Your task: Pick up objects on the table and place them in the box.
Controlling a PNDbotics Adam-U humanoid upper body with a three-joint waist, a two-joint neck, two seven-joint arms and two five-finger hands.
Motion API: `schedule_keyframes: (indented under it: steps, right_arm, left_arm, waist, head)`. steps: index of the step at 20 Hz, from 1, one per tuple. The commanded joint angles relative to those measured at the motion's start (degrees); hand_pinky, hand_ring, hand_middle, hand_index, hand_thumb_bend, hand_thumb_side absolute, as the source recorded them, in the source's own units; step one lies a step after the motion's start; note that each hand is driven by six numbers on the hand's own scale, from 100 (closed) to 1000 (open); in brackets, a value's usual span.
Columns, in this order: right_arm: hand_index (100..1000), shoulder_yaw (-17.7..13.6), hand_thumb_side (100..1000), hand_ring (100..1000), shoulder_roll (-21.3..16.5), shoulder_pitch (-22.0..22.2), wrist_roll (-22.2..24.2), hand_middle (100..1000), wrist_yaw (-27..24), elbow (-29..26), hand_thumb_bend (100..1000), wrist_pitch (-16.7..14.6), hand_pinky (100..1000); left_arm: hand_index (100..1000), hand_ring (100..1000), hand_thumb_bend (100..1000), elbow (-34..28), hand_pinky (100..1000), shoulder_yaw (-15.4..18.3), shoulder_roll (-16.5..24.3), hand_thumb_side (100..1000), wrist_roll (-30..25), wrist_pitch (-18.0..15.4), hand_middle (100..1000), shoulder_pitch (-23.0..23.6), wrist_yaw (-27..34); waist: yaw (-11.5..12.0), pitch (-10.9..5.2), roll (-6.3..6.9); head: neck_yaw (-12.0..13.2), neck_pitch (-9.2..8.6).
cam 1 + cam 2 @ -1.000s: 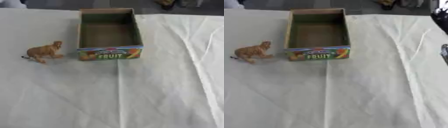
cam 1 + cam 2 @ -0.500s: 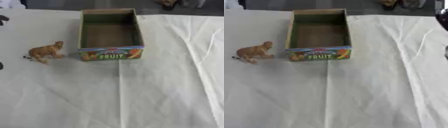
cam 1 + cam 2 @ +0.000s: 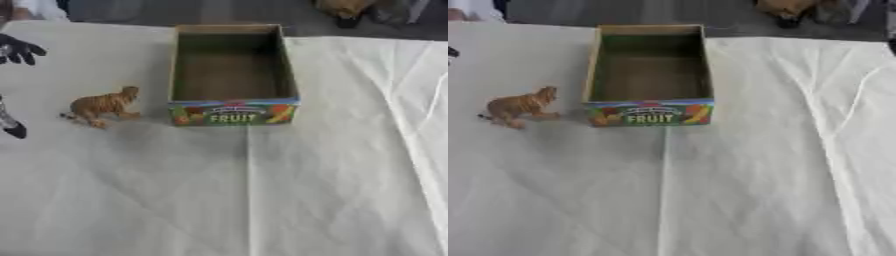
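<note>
One toy tiger (image 3: 101,106) stands on the white tablecloth (image 3: 262,190), just left of the cardboard box (image 3: 231,75) and apart from it, head toward the box, orange-brown body side-on to the camera. Box is open-topped, rectangular, long axis running away from the robot, inside bare brown; near end wall carries a colourful printed label (image 3: 234,113) reading FRUIT. Nothing lies in the box. Cloth shows fold creases, one running from the box's near wall down toward the robot, others along the right side.

Left hand (image 3: 19,50) shows at the far left edge of the left eye view, and barely a fingertip of it in the right eye view, black fingers splayed and pointing roughly right and downward, holding nothing, above the cloth and well apart from the tiger. A second dark tip (image 3: 12,129) with a light, silvery segment above it shows lower on the same edge, left of the tiger and not touching it; cannot tell which part of the hand or arm it is. Right hand shows only as a dark sliver at the right edge of the right eye view.

Dark floor lies beyond the table's far edge, with a brownish object (image 3: 346,9) there, too blurred to identify.
</note>
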Motion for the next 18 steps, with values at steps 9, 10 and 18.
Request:
schedule_keyframes:
  steps: [9,10,18]
  right_arm:
    - [815,-0.14,756,755,-0.73,-0.86,0.18,749,-0.47,-0.79,440,-0.02,784]
    - [815,-0.07,756,755,-0.6,-1.01,0.29,749,-0.53,-0.79,441,-0.04,784]
    - [815,0.05,755,755,-0.22,-1.66,0.76,748,-0.73,-0.79,442,0.27,785]
  left_arm:
    - [918,841,966,3.54,871,-0.28,-1.86,243,1.12,0.08,769,-3.8,-3.35]
    - [907,841,970,4.27,871,0.06,-2.82,247,1.5,0.49,769,-4.49,-3.51]
    - [887,842,996,11.32,863,-1.39,-9.41,274,5.79,3.61,763,-8.13,-4.28]
  waist:
    - [-0.44,-1.23,-0.07]
    - [-0.68,-1.12,-0.1]
    - [-1.33,-0.75,-0.07]
  head:
    - [0.46,-0.99]
    - [0.61,-1.16]
    - [0.91,-1.6]
